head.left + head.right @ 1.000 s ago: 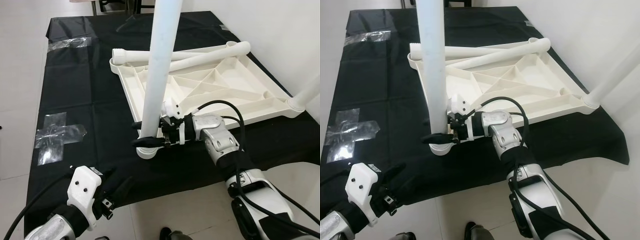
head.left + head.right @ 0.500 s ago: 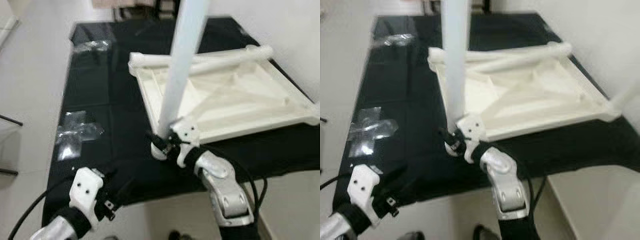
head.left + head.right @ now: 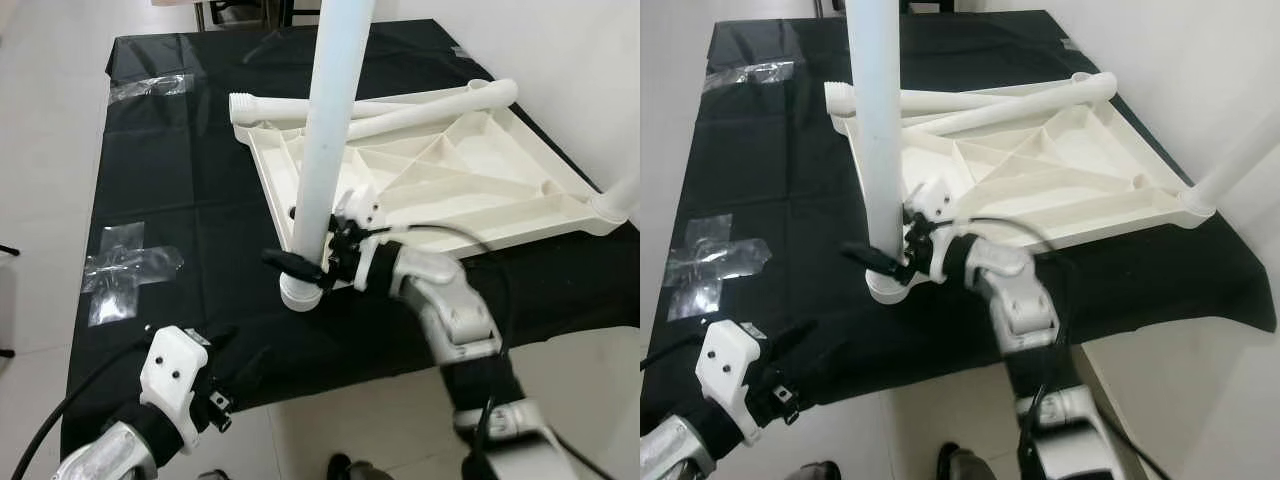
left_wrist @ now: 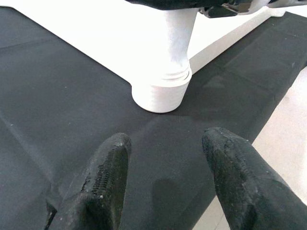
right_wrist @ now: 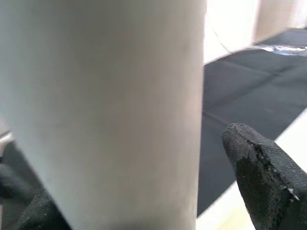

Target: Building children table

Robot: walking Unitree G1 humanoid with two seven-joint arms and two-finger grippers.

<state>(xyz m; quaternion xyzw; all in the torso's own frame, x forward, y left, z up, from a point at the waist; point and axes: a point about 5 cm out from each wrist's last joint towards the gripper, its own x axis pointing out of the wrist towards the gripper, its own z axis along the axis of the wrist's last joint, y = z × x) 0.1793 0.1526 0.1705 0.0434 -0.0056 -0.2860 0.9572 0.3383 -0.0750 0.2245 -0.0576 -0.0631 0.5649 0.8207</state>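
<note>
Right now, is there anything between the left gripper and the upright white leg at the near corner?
Nothing visible. Only bare black cloth lies between the open left gripper and the upright leg, whose lower part is between the right gripper's open fingers.

Head cameras look steeply down over the upturned tabletop (image 3: 470, 180); both wrist views sit close, sharing the upright table leg (image 4: 176, 38).
</note>
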